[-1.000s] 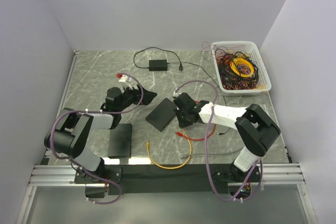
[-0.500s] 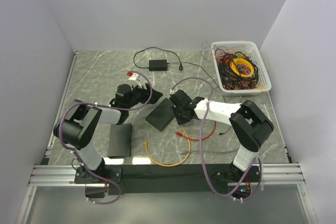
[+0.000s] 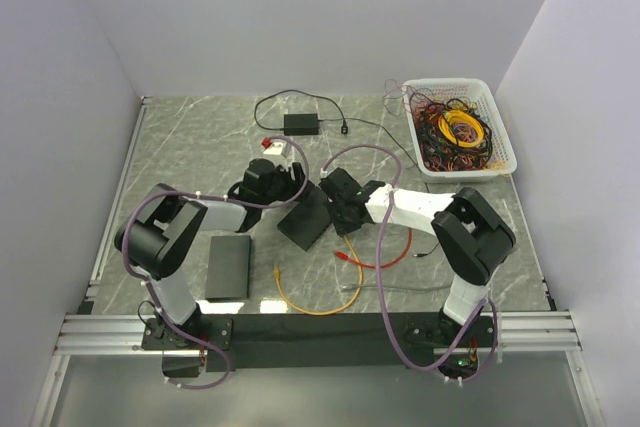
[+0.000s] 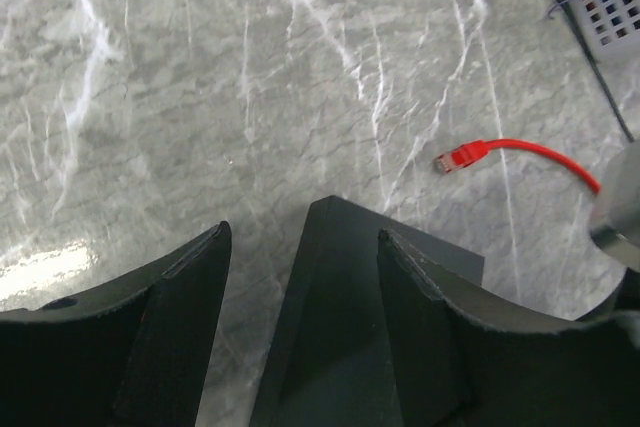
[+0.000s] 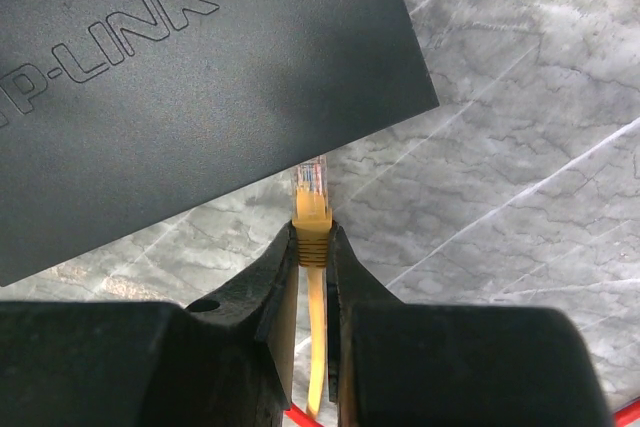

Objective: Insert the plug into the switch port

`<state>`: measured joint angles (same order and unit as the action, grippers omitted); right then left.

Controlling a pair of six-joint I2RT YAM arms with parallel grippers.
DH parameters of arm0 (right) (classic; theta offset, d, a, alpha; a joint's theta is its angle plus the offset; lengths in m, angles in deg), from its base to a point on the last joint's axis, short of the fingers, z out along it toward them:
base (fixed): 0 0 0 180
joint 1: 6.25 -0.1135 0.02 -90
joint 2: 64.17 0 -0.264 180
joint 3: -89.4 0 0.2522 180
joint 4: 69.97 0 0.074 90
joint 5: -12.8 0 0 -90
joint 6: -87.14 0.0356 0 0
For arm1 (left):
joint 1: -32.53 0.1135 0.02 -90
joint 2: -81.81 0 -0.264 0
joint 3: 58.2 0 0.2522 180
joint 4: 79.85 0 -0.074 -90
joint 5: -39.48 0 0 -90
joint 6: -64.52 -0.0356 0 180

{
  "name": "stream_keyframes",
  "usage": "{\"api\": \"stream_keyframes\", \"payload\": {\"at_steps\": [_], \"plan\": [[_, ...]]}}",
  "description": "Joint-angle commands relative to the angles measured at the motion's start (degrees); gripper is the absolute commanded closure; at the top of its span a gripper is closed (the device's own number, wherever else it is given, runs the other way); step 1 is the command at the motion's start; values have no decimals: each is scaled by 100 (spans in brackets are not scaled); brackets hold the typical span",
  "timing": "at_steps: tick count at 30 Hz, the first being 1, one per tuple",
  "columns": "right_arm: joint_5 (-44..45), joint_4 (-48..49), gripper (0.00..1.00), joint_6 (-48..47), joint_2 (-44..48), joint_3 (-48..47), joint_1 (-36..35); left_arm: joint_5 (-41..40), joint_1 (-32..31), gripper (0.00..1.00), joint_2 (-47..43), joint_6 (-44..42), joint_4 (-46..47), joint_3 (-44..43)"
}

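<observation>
Although the right gripper [image 5: 310, 239] pinches the plug [image 5: 311, 199], it sits uninserted.

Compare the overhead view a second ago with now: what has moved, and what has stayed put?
The left gripper swung right, up to the black switch, whose corner now sits between its open jaws. The right gripper edged slightly left and away, yellow plug still pinched, tip just short of the switch. Switch, flat black box, adapter, red cable and basket stayed put.
</observation>
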<state>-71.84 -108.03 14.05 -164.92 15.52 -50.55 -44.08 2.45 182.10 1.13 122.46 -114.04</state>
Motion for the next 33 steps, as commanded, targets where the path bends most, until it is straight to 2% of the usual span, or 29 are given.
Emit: {"api": "stream_keyframes", "payload": {"at_steps": [1,23,33], "plan": [[105,-128,100,-73,-59,-246,-44,-222,-67,34,61,-77,-22,-19],[-9,-199,100,-196,-349,-686,-211,-55,-208,33,272,-358,66,-1],[87,-146,100,-267,-244,-686,-264,507,-208,30,289,-911,172,51]]}}
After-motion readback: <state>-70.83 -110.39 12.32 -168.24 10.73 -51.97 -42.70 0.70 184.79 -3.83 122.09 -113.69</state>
